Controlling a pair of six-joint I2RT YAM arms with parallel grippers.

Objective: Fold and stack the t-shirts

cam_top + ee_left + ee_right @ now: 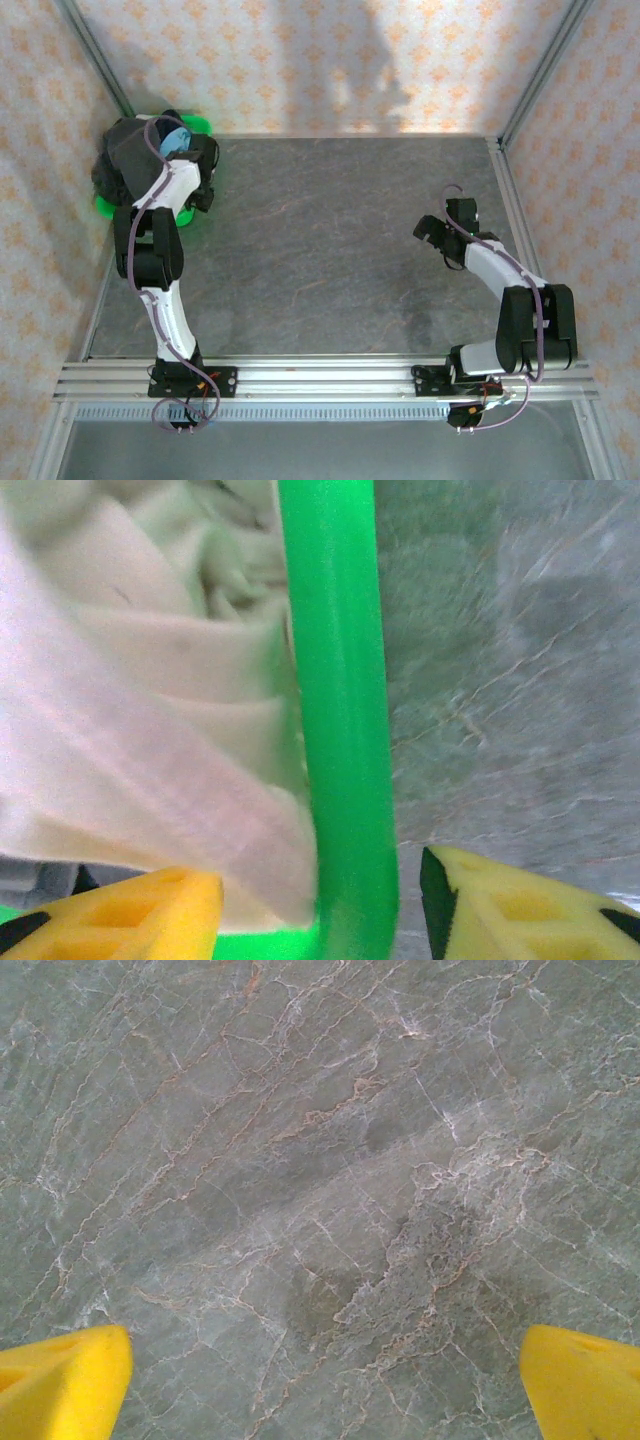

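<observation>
T-shirts [118, 160] heaped in green basket [105, 207]; left fingers [150, 910] parted astride its rim, right fingers [60, 1380] wide open over the table [330, 250].

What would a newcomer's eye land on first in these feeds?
The bright green plastic basket in the far-left corner, heaped with a dark brown-grey cloth t-shirt, stands out against the grey marbled table. The left gripper straddles its rim, open, beside a crumpled cream cloth shirt inside. The right gripper hangs open over bare table at right.
</observation>
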